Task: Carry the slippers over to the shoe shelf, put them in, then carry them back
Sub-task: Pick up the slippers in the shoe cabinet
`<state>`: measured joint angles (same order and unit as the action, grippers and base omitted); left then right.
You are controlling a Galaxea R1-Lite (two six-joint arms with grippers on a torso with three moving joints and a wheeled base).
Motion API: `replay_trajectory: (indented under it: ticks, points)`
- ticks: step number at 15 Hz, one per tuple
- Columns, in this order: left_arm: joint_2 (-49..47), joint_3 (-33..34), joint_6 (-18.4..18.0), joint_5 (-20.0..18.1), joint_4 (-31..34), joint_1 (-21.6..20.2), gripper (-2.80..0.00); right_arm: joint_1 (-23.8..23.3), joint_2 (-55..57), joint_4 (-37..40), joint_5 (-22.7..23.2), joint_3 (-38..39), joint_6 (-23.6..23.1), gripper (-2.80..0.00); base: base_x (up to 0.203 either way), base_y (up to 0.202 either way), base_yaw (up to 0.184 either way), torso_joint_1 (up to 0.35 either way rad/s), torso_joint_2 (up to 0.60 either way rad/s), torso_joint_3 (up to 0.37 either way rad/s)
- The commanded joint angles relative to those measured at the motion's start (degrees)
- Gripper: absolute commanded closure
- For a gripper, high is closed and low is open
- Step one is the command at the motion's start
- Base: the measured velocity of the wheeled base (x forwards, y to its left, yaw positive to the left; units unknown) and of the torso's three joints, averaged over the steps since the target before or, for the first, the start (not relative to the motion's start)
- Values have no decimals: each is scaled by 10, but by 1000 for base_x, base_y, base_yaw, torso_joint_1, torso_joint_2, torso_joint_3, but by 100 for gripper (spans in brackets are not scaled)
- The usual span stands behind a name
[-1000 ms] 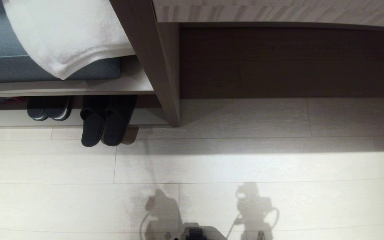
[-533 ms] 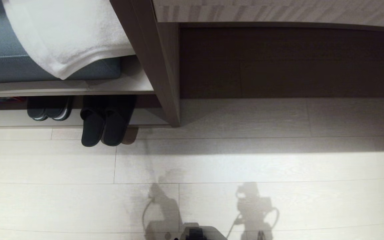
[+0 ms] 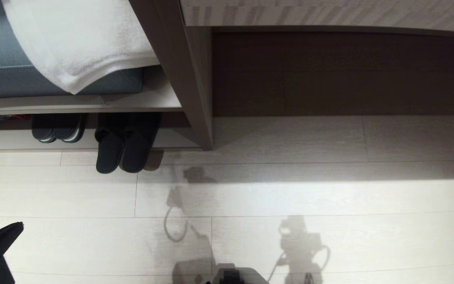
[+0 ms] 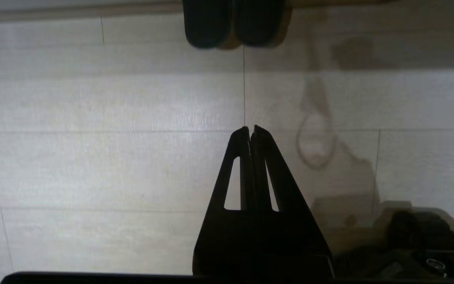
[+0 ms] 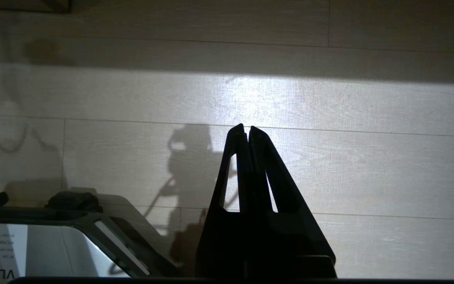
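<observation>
Head view: slippers [image 3: 122, 144] lengthwise, heels outward.

The slippers [image 3: 123, 145] were a plain all-black pair of soft, backless fabric ones with rounded closed toes, lying side by side and touching along their inner edges. Their toe ends sat inside the shoe shelf [image 3: 77, 103], on its raised base board toward the right end of the opening, while the open heel ends stuck out past the front edge over the pale floor. The shelf was a low, wide, open-fronted cubby of pale grey-brown wood-grain board, and in the left wrist view only the two rounded heels [image 4: 235, 23] showed, pointing out from it.
</observation>
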<state>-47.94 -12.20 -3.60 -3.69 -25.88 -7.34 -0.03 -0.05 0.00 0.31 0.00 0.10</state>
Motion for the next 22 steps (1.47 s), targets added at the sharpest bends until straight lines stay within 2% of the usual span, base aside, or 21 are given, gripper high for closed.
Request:
replay_trajectory:
  ticks: [1, 9, 14, 17, 22]
  points:
    - [-152, 1, 0, -4, -28, -20, 0, -1, 0, 0, 0, 0, 0, 0, 0, 0, 0, 0, 0, 0]
    - [-380, 18, -1, -12, -171, -28, 0, -1, 0, 0, 0, 0, 0, 0, 0, 0, 0, 0, 0, 0]
    - [-509, 24, 4, -26, -301, -16, 0, 0, 0, 0, 0, 0, 0, 0, 0, 0, 0, 0, 0, 0]
    - [-549, 10, 19, -48, -329, -15, 0, -1, 0, 0, 0, 0, 0, 0, 0, 0, 0, 0, 0, 0]
    - [-600, -31, 48, -52, -341, -6, 0, -1, 0, 0, 0, 0, 0, 0, 0, 0, 0, 0, 0, 0]
